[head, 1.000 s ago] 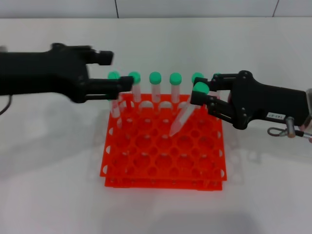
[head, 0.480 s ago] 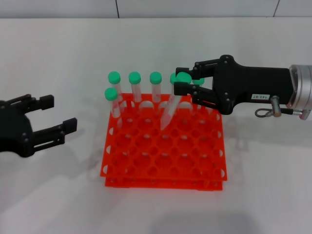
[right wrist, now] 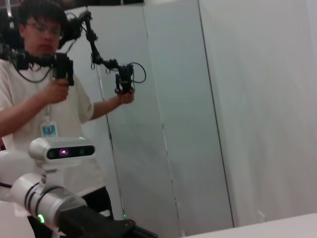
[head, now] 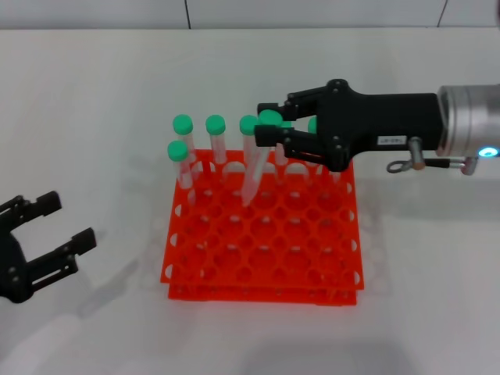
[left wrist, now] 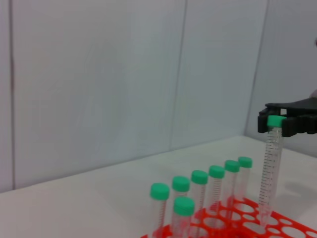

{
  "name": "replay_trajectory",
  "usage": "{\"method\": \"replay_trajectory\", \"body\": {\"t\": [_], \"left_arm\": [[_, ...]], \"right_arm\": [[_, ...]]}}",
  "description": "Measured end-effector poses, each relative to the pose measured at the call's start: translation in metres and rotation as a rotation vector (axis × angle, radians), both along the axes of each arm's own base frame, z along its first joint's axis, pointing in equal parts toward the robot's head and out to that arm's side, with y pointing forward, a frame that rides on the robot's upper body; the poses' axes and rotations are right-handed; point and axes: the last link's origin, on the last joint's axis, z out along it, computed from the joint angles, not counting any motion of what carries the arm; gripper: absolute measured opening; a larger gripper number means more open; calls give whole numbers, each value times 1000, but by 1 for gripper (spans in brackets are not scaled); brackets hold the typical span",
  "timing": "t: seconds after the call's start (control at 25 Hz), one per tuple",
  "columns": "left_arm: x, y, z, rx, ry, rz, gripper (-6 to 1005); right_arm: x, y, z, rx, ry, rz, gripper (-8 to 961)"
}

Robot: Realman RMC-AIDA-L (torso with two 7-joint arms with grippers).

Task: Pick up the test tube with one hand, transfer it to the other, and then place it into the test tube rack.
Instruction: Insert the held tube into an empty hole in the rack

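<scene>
We see a plain white bench point(head: 94, 94) filling the head view, evenly lit, with soft shadows near its front edge. Along its far edge rises a pale panelled wall point(head: 312, 12) with thin dark vertical seams. In the left wrist view the same light grey panels point(left wrist: 99, 84) stand behind the bench. In the right wrist view we see tall pale panels point(right wrist: 247, 109) and a person point(right wrist: 39, 99) in a light shirt holding handles on a rig.

Black right gripper point(left wrist: 287, 120) at 3 o'clock clamps test tube point(left wrist: 270, 171) by its green cap, tip over orange rack point(left wrist: 247, 229); 7 capped tubes point(left wrist: 199, 198) at 12 o'clock.
</scene>
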Motion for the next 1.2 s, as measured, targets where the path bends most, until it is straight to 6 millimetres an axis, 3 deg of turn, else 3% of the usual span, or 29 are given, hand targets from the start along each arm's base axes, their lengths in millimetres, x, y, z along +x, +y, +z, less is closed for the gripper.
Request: {"method": "replay_trajectory", "body": {"t": [0.2,0.4,0.84,1.2], "left_arm": [[-22,-11,-2,45,-37,33,744],[-31,-16,1,81,-69,48,744],[-35,-9,3,56,-74,74,744],[-35,4,-1,-23,-48,88,744]], "right_arm": [[-9,10,-8,25,-34,-3,256],[-16,17,-9,50,-28,-20,256],[-30,21,-30,63,-52,-36,256],[-33,19,-36,94,-43,-6,257]]}}
